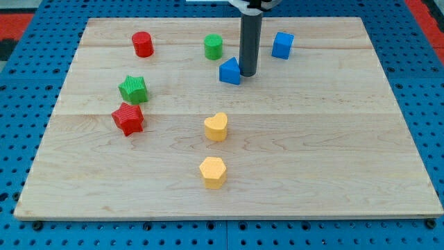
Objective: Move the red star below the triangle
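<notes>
The red star (128,118) lies at the view's left, just below the green star (132,89). The blue triangle (229,71) sits near the top middle of the board. My tip (248,73) rests right beside the triangle, touching or nearly touching its right side. The tip is far to the right of the red star and above it.
A red cylinder (142,44) stands at top left, a green cylinder (214,46) above the triangle, a blue cube (282,45) at top right. A yellow heart (216,127) and a yellow hexagon (213,172) sit in the middle. The wooden board (347,153) rests on a blue pegboard.
</notes>
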Controlling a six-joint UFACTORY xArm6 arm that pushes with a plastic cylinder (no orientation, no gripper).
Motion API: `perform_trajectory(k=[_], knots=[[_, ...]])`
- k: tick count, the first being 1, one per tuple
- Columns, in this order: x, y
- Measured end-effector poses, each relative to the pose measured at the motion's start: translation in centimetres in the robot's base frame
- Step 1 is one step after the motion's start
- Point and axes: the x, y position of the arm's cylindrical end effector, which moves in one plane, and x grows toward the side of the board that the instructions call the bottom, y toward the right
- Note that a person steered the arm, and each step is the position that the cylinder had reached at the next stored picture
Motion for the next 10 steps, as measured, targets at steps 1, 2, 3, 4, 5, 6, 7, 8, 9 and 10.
perform_trajectory(k=[1,2,3,4,5,6,7,8,9,10], knots=[[0.0,-4.1],[0.3,-1.1],[6.0,-4.0],[9.9,-8.4],[17.2,-13.0],[17.9,-18.0],[15.6,-22.6],[11.6,-20.3],[8.6,-12.8],[8.3,-8.1]])
